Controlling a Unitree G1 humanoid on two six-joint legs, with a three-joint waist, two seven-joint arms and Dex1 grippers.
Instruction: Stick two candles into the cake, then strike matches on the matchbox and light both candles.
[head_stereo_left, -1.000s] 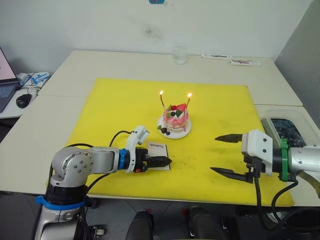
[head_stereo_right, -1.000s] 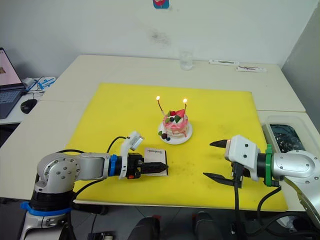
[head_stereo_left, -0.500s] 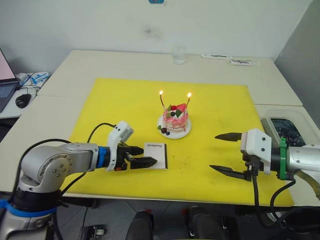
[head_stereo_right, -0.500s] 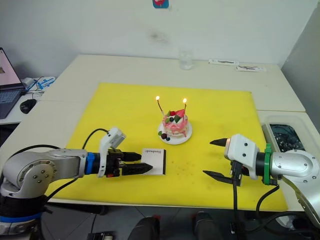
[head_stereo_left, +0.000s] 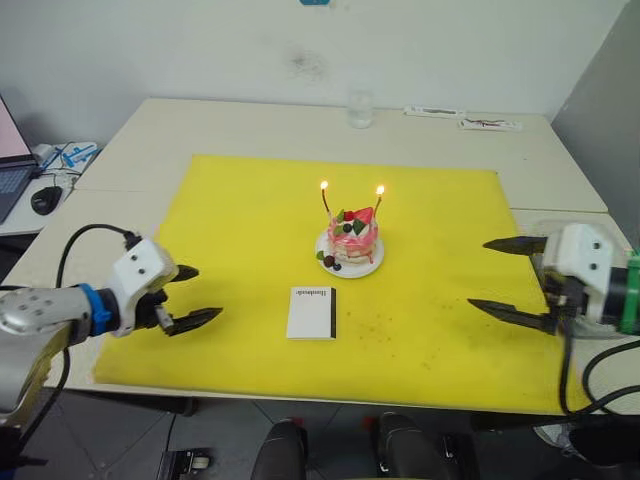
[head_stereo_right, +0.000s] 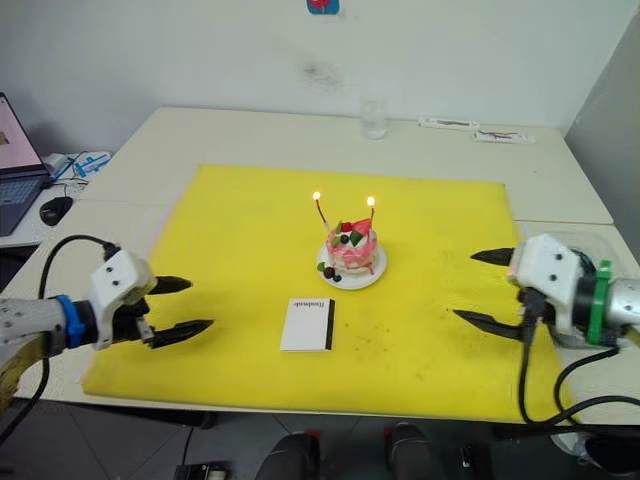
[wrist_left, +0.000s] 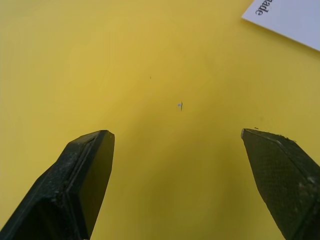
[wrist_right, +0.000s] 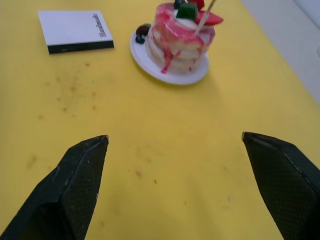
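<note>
From the head views, both candles (head_stereo_left: 326, 199) burn in the cake (head_stereo_left: 351, 236) at mid-mat, the matchbox (head_stereo_left: 311, 313) just in front, while the left gripper (head_stereo_left: 190, 297) and right gripper (head_stereo_left: 510, 278) hang spread and empty at opposite mat edges (well apart from the flames). In the wrist views, the left fingers (wrist_left: 82, 175) gape over bare yellow mat (wrist_left: 150, 75) and the right ones face the cake, so the likeliest trouble is a careless sweep inward knocking a lit candle over.
</note>
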